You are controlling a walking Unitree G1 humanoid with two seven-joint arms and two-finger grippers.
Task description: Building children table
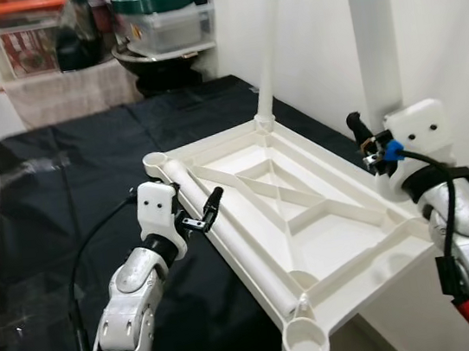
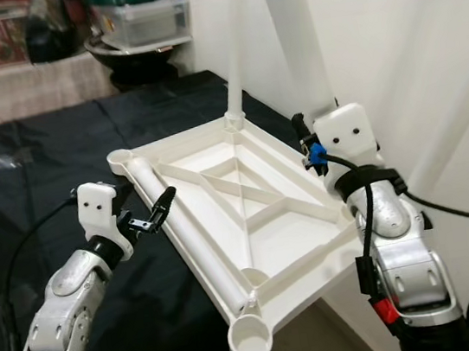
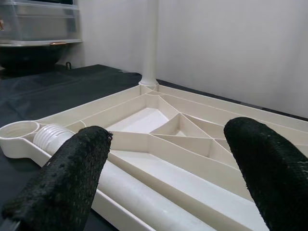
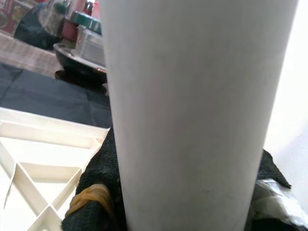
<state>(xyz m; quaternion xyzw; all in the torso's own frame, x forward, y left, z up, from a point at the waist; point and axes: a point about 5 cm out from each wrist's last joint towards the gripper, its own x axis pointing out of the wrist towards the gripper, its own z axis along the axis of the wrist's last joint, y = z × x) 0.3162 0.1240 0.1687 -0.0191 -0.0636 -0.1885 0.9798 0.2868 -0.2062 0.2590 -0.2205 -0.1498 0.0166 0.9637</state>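
A white tabletop (image 1: 314,243) lies upside down on the black cloth (image 1: 69,181), ribs facing up. One white leg (image 1: 272,39) stands upright in its far corner socket. My right gripper (image 1: 372,149) is shut on a second white leg (image 1: 372,34), held upright at the tabletop's right edge; this leg (image 4: 192,110) fills the right wrist view between the black fingers (image 4: 96,187). A third leg (image 1: 225,229) lies loose along the tabletop's left rim, its threaded end (image 3: 50,136) near the far-left socket (image 1: 156,160). My left gripper (image 1: 203,215) is open just beside that loose leg.
The near corner socket (image 1: 305,344) hangs past the cloth's front edge. A white wall (image 1: 448,14) runs along the right. Storage boxes (image 1: 160,16) and a black pot (image 1: 162,63) stand at the back, beyond the cloth.
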